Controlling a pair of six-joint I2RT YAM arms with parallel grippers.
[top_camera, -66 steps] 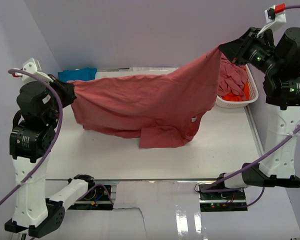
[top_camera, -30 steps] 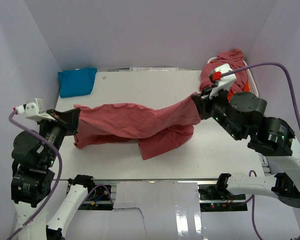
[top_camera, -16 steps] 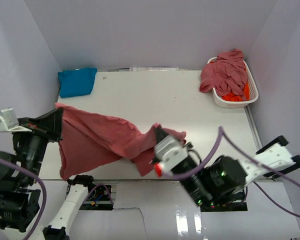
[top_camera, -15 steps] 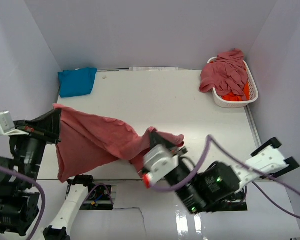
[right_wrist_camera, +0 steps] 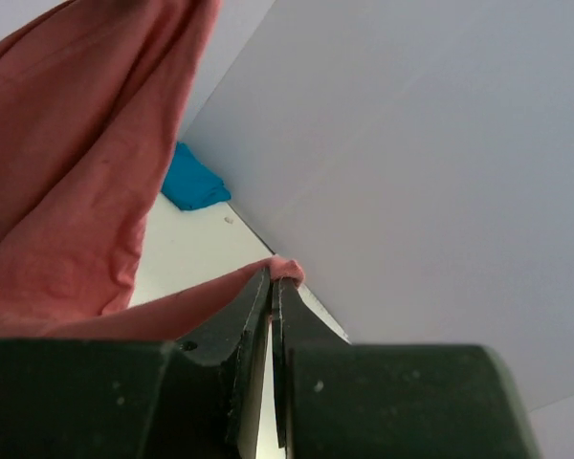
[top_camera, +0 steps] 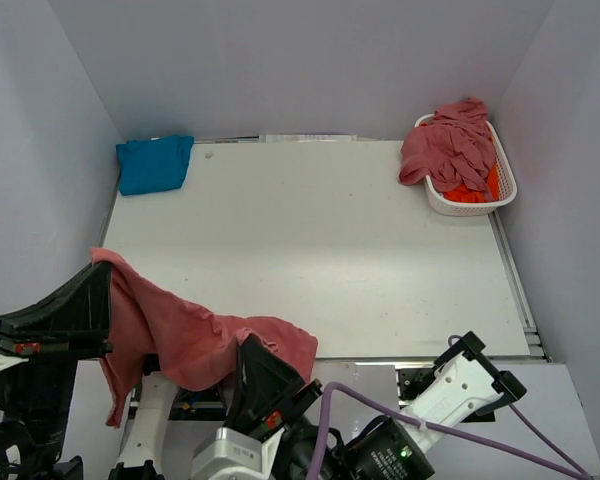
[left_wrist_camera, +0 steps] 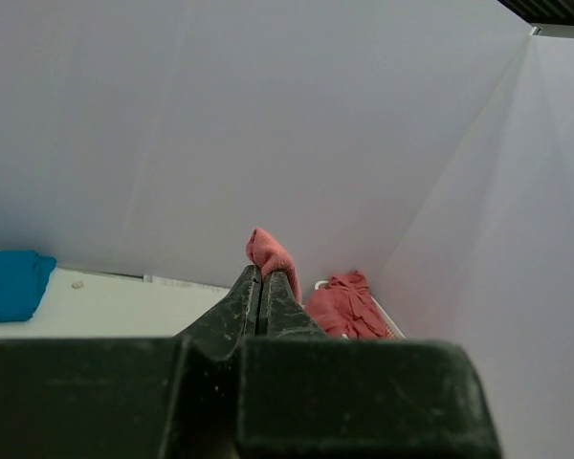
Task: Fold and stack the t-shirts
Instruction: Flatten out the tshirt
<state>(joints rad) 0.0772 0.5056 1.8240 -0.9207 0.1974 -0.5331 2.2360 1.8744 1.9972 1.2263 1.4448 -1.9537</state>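
Rose-red cotton is what we hold just now. The rose-red shirt (top_camera: pixel 180 340) sags in a crumpled swag over the near edge of the table (top_camera: pixel 310 240), strung between our two arms. Our left gripper (left_wrist_camera: pixel 265 282) is clamped tight on one part of it, with a nub of cloth poking out past the fingertips. Our right gripper (right_wrist_camera: pixel 271 277) is pinched on another part, and the rest of the cloth hangs beside it.

We judge the task to be at an early stage. One turquoise shirt (top_camera: pixel 155 163) lies at the far left corner and looks folded, so that seems to be the start of the stack. The shirt we hold is not yet spread flat, let alone folded. At the far right, the basket (top_camera: pixel 505 195) holds a heap of rose-red shirts (top_camera: pixel 450 145) over an orange shirt (top_camera: pixel 470 192), all unfolded, and we cannot count them.
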